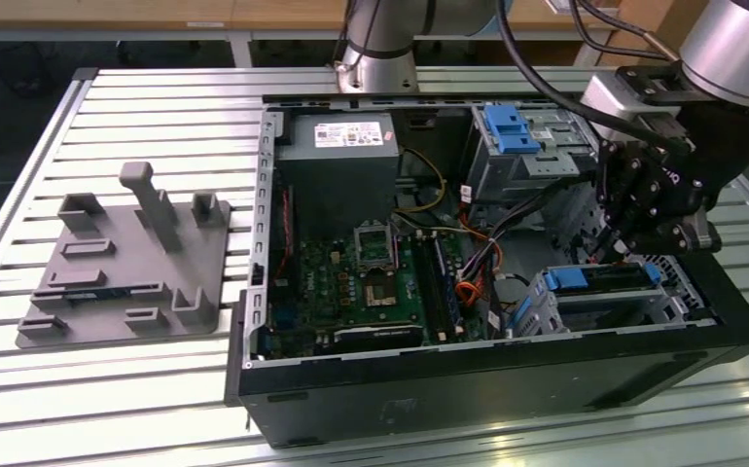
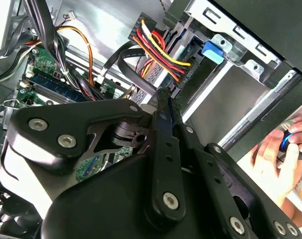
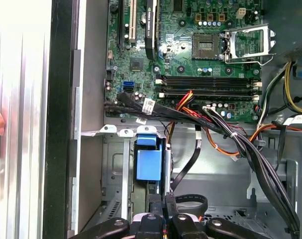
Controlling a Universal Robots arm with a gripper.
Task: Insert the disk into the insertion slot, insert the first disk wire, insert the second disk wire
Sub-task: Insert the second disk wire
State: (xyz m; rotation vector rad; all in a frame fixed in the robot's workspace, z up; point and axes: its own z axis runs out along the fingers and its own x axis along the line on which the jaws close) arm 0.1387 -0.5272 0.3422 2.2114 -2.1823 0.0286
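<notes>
gripper [image 1: 624, 255] above the open computer case [image 1: 479, 389], fingers closed, most likely on something thin. disk [image 1: 604, 279] in blue carrier seated in insertion slot [image 1: 615, 309], beside the motherboard [image 1: 368, 282].

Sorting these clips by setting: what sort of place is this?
Probably a robotics lab or test bench: an open black desktop computer case lies on a slotted aluminium table, beside a grey plastic fixture plate, with the robot's black gripper reaching in.
</notes>
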